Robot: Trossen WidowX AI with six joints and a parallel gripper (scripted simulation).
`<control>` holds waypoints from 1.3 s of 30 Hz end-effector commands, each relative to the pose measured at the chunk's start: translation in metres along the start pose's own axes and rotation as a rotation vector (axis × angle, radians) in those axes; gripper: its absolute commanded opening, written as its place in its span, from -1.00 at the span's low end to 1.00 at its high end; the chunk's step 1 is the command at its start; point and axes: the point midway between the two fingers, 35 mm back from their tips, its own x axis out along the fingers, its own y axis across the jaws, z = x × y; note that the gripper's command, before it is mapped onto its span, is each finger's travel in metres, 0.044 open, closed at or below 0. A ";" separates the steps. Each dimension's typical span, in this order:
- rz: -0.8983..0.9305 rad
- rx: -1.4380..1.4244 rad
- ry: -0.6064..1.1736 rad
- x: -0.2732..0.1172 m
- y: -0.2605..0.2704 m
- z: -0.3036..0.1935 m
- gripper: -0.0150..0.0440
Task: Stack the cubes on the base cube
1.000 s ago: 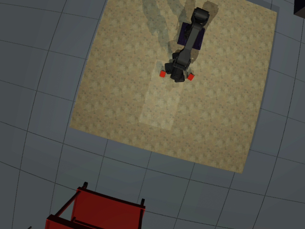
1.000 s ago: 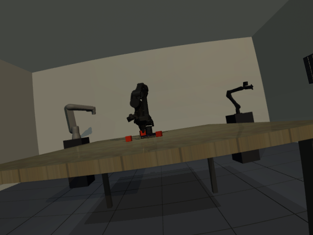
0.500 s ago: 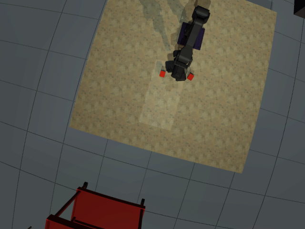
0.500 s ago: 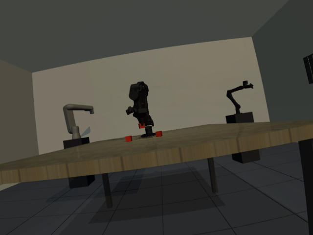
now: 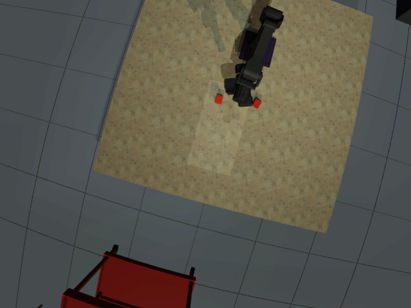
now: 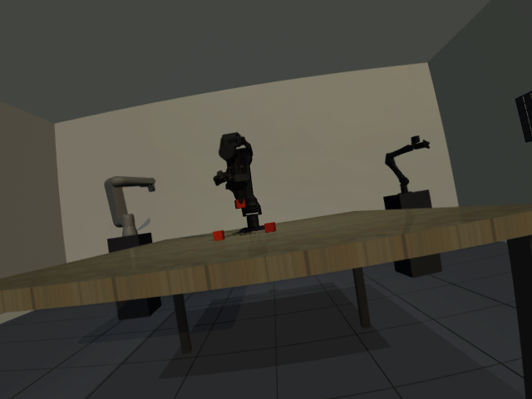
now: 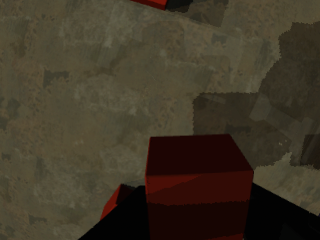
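Note:
My gripper (image 6: 239, 201) (image 7: 194, 194) is shut on a red cube (image 6: 239, 204) (image 7: 197, 187), held well above the table in the exterior view. In the top view the arm hides this cube and the fingertips. Two other red cubes rest apart on the table: a left cube (image 5: 218, 99) (image 6: 218, 235) and a right cube (image 5: 256, 102) (image 6: 269, 227). The wrist view shows one red cube (image 7: 152, 2) cut by the top edge and another red cube (image 7: 110, 204) partly behind the left finger. Which table cube is the fixed base cannot be told. No cubes are stacked.
The wooden table (image 5: 282, 165) (image 6: 309, 240) carries the arm on a dark purple base plate (image 5: 270, 52). A red cart (image 5: 142, 282) stands on the floor beyond the table. Two other arms stand on dark pedestals (image 6: 129, 242) (image 6: 408, 199) behind the table.

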 end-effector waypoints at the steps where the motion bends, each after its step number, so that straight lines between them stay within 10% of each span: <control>1: -0.001 -0.005 -0.003 0.002 0.005 -0.005 -0.14; 39: 0.004 -0.104 0.003 0.043 0.052 -0.073 -0.14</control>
